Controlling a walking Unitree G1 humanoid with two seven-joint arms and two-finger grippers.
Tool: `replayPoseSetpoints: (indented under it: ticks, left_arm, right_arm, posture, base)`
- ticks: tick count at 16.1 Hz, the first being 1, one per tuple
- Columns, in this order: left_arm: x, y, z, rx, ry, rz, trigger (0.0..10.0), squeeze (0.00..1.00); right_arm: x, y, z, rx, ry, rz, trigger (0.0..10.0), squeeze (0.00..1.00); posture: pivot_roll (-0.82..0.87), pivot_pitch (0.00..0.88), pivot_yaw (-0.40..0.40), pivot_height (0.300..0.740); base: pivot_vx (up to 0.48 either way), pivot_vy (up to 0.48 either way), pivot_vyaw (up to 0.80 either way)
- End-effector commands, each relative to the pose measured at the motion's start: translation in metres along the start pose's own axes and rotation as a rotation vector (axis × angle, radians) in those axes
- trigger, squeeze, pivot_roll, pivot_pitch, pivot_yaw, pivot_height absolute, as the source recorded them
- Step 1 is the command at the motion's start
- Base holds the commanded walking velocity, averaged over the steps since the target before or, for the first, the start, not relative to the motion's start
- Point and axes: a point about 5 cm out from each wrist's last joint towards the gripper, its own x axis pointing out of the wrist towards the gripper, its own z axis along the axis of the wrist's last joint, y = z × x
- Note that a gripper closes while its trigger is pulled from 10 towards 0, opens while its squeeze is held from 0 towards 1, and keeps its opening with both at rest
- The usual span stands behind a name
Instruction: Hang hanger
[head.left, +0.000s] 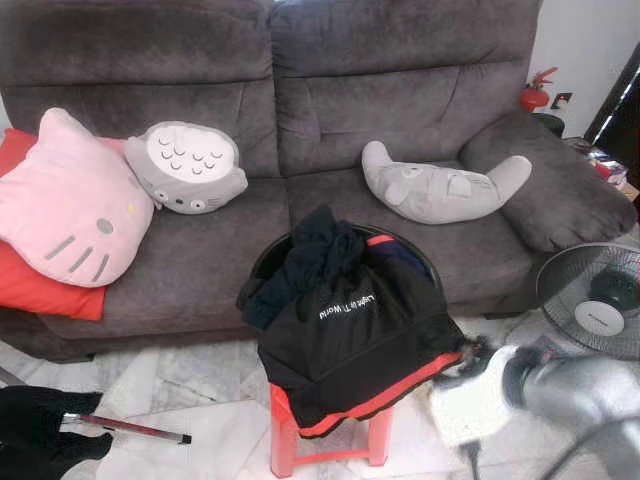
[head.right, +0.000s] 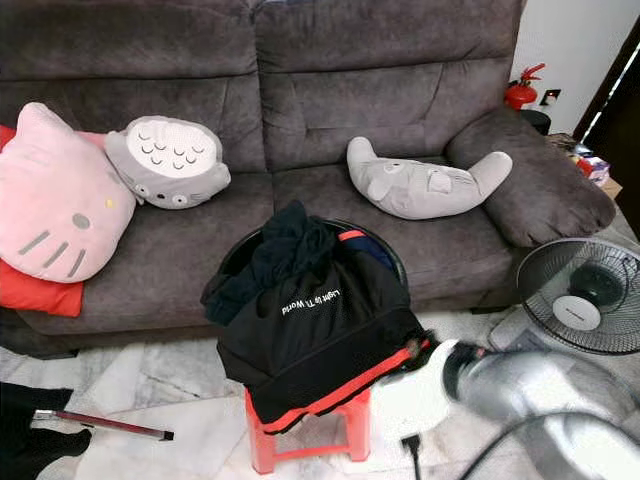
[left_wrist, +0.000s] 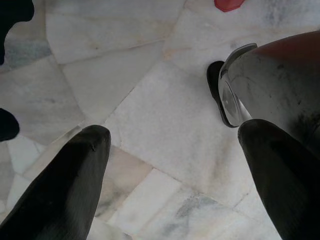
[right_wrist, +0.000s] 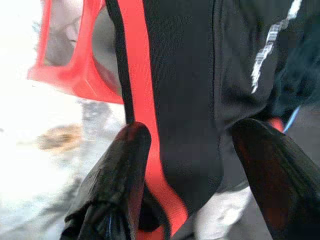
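Item: black garment (head.left: 350, 335) draped over red stool (head.left: 285, 440); my right gripper (right_wrist: 190, 165), jaws apart, straddles its red-trimmed hem; left gripper (left_wrist: 175, 165) open, floorward.

Pale marble floor (head.left: 200, 400) lies open left of the red plastic stool (head.left: 285, 440). Black red-trimmed garment (head.left: 350, 340) drapes over the black round basket (head.left: 268, 258), covering its mouth. Standing grey fan (head.left: 595, 300) crowds the right side; grey fabric sofa (head.left: 300, 120) closes the rear.
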Motion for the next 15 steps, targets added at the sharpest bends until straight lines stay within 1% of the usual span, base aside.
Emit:
replayPoseSetpoints:
  ticks: [1, 2, 3, 4, 5, 6, 7, 8, 9, 11, 12, 13, 14, 15]
  left_arm:
    - [-0.001, -0.008, -0.007, 0.01, 0.032, -0.032, 10.0, 0.0]
    - [-0.001, -0.008, -0.007, 0.01, 0.032, -0.031, 10.0, 0.0]
    - [-0.001, -0.008, -0.007, 0.013, 0.032, -0.031, 10.0, 0.0]
    - [-0.001, -0.008, -0.007, 0.015, 0.031, -0.032, 10.0, 0.0]
    - [-0.001, -0.008, -0.007, 0.016, 0.031, -0.032, 10.0, 0.0]
    - [-0.001, -0.008, -0.006, 0.013, 0.031, -0.032, 10.0, 0.0]
    - [-0.001, -0.009, -0.006, 0.01, 0.031, -0.031, 10.0, 0.0]
    - [-0.001, -0.009, -0.006, 0.005, 0.03, -0.031, 10.0, 0.0]
    - [-0.001, -0.009, -0.006, 0.004, 0.03, -0.031, 10.0, 0.0]
    - [-0.001, -0.009, -0.006, 0.006, 0.03, -0.031, 10.0, 0.0]
    - [-0.001, -0.009, -0.006, 0.009, 0.03, -0.031, 10.0, 0.0]
    - [-0.001, -0.009, -0.006, 0.011, 0.03, -0.031, 10.0, 0.0]
    - [-0.001, -0.008, -0.006, 0.022, 0.031, -0.025, 10.0, 0.0]
    - [-0.001, -0.008, -0.006, 0.017, 0.032, -0.022, 10.0, 0.0]
  right_arm:
    - [-0.001, -0.008, 0.012, -0.046, -0.014, -0.096, 10.0, 0.0]
    - [-0.001, -0.016, 0.014, 0.005, -0.002, -0.207, 10.0, 0.0]
    - [-0.001, -0.024, 0.017, -0.015, 0.025, -0.319, 10.0, 0.0]
    - [0.001, -0.026, 0.019, -0.085, 0.044, -0.391, 10.0, 0.0]
    - [0.002, -0.026, 0.02, -0.073, 0.044, -0.426, 10.0, 0.0]
    - [0.006, -0.022, 0.019, -0.074, 0.076, -0.535, 10.0, 0.0]
    - [0.008, -0.021, 0.019, -0.076, 0.095, -0.573, 10.0, 0.0]
    - [0.007, -0.023, 0.021, -0.088, 0.131, -0.677, 10.0, 0.0]
    - [0.006, -0.024, 0.023, -0.091, 0.13, -0.698, 10.0, 0.0]
    - [0.0, -0.023, 0.032, -0.15, 0.113, -0.775, 10.0, 0.0]
    - [-0.002, -0.017, 0.037, -0.182, 0.091, -0.798, 10.0, 0.0]
    - [-0.001, -0.006, 0.038, -0.198, 0.081, -0.777, 10.0, 0.0]
    - [0.001, 0.006, 0.036, -0.187, 0.085, -0.753, 10.0, 0.0]
    - [0.002, 0.006, 0.035, -0.183, 0.087, -0.754, 10.0, 0.0]
  posture:
    - [-0.17, 0.062, 0.012, 0.74]
    - [-0.18, 0.063, 0.014, 0.74]
    - [-0.18, 0.063, 0.014, 0.74]
    - [-0.19, 0.061, 0.01, 0.74]
    - [-0.19, 0.061, 0.01, 0.74]
    - [-0.18, 0.059, 0.005, 0.74]
    - [-0.18, 0.059, 0.005, 0.74]
    - [-0.17, 0.058, 0.003, 0.74]
    - [-0.17, 0.058, 0.003, 0.74]
    - [-0.18, 0.057, 0.004, 0.74]
    - [-0.19, 0.056, 0.004, 0.74]
    - [-0.19, 0.055, 0.003, 0.74]
    - [-0.19, 0.053, 0.0, 0.74]
    - [-0.19, 0.051, 0.0, 0.74]
  base:
    - [0.0, 0.0, 0.0]
    - [0.0, 0.0, 0.0]
    - [0.0, 0.0, 0.0]
    - [0.0, 0.0, 0.0]
    - [0.0, 0.0, 0.0]
    - [0.0, 0.0, 0.0]
    - [0.0, 0.0, 0.0]
    - [0.0, 0.0, 0.0]
    - [0.0, 0.0, 0.0]
    - [0.0, 0.0, 0.0]
    - [0.0, 0.0, 0.0]
    - [0.0, 0.0, 0.0]
    - [0.0, 0.0, 0.0]
    - [0.0, 0.0, 0.0]
